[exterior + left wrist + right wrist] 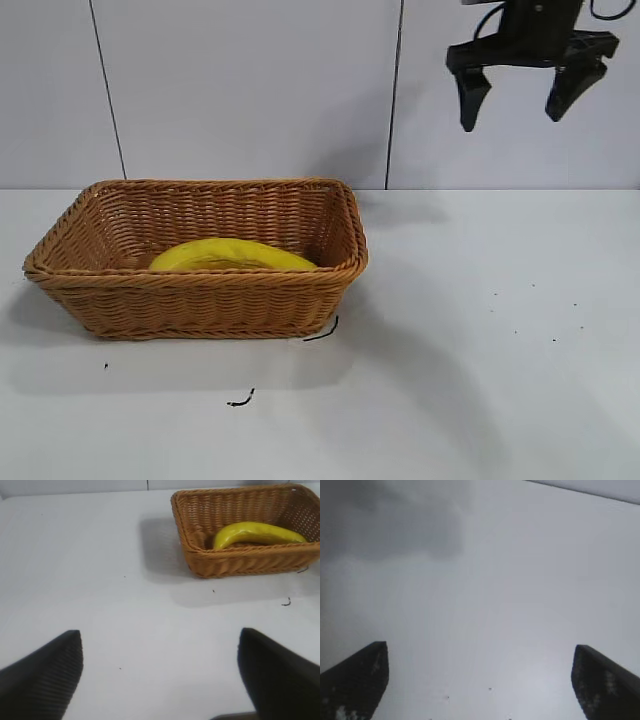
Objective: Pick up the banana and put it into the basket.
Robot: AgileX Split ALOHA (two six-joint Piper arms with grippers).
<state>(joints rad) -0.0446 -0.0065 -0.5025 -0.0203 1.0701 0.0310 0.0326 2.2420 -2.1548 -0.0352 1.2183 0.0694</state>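
One banana (232,255) lay inside the basket (200,300), lengthwise along the floor, close to the near wall, curved with its arch upward; in the left wrist view the banana (257,533) rested clear of the rim, one end near a short wall of the basket (200,562).

One basket, woven, light brown, rectangular, flared sides, stood on the left half of the white counter (480,380).

Two end effectors, both holding nothing. The right end effector (520,100) hung high above the counter at the far right, well apart from the basket, fingers spread wide; its wrist view showed the right end effector (480,680) over bare counter. The left end effector (160,675) appeared only in its own wrist view, fingers spread wide, above the counter and well apart from the basket.

Several small dark marks (240,401) lay on the counter, near the basket's near side.
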